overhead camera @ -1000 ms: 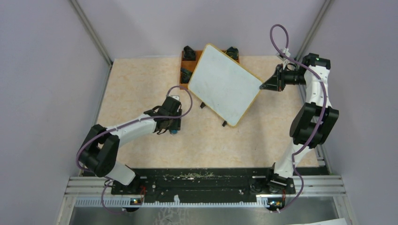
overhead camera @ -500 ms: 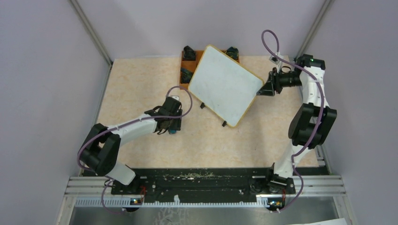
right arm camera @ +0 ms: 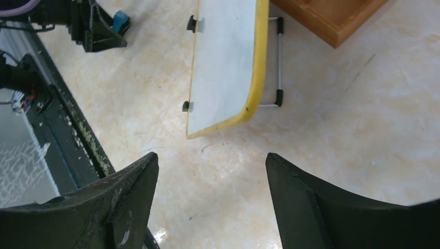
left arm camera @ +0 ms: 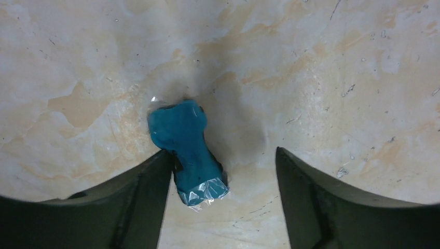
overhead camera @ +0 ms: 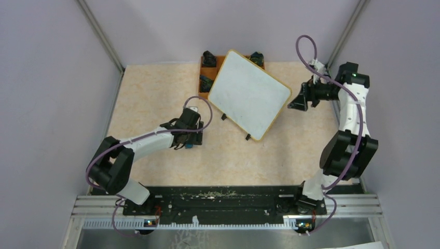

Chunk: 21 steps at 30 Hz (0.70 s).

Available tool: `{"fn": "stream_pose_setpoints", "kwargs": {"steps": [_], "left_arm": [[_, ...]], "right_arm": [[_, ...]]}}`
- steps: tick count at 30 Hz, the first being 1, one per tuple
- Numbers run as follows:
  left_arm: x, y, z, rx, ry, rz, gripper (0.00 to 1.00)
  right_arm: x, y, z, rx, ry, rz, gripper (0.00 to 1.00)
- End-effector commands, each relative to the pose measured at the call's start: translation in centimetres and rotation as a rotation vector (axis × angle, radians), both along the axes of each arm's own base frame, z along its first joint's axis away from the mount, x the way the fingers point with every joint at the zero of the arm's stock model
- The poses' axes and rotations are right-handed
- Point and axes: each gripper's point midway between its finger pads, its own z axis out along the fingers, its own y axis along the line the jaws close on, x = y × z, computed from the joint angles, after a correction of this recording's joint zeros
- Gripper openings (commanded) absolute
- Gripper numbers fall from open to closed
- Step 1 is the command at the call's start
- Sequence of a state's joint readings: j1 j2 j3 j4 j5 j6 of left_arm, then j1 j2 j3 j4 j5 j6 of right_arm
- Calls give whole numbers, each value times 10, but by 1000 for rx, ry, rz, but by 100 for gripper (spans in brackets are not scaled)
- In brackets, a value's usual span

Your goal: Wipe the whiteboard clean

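Whiteboard: propped on black feet at the far middle of the table, its back corner over the orange tray. Its face is blank in the top view, so erasing is judged done, with only arm retreat left.

Left gripper: jaws apart. The blue wiper lies on the table between them, touching one finger, not clamped.

Right gripper: jaws apart, empty, near the board's right edge.

The wiper's plastic wrap is shown only by the left wrist view, and the wire stand under the board only by the right wrist view.
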State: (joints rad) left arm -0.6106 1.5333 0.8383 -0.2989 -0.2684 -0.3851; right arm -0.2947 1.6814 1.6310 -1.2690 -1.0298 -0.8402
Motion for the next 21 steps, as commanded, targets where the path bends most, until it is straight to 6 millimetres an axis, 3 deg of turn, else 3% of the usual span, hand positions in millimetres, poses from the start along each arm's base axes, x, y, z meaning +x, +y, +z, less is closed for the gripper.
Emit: {"fn": "stream_pose_setpoints", "kwargs": {"steps": [1, 2, 4, 6, 12, 18, 21], "left_arm": [[2, -4, 6, -44, -40, -9, 84], [2, -5, 8, -55, -50, -13, 92], [3, -6, 16, -79, -75, -13, 98], [4, -8, 23, -101, -98, -16, 100], [3, -7, 39, -130, -139, -8, 100], [0, -2, 27, -85, -96, -9, 100], [-4, -10, 19, -112, -61, -34, 100]], "right_arm": [[-6, -28, 35, -26, -145, -153, 76], [-9, -34, 35, -25, -149, -186, 76], [-13, -42, 33, -30, -149, -252, 76], [-18, -55, 31, -49, -162, -321, 76], [-28, -67, 25, -140, -236, -481, 77], [-37, -78, 25, -177, -289, -630, 79], [-38, -76, 19, -163, -274, -643, 80]]}}
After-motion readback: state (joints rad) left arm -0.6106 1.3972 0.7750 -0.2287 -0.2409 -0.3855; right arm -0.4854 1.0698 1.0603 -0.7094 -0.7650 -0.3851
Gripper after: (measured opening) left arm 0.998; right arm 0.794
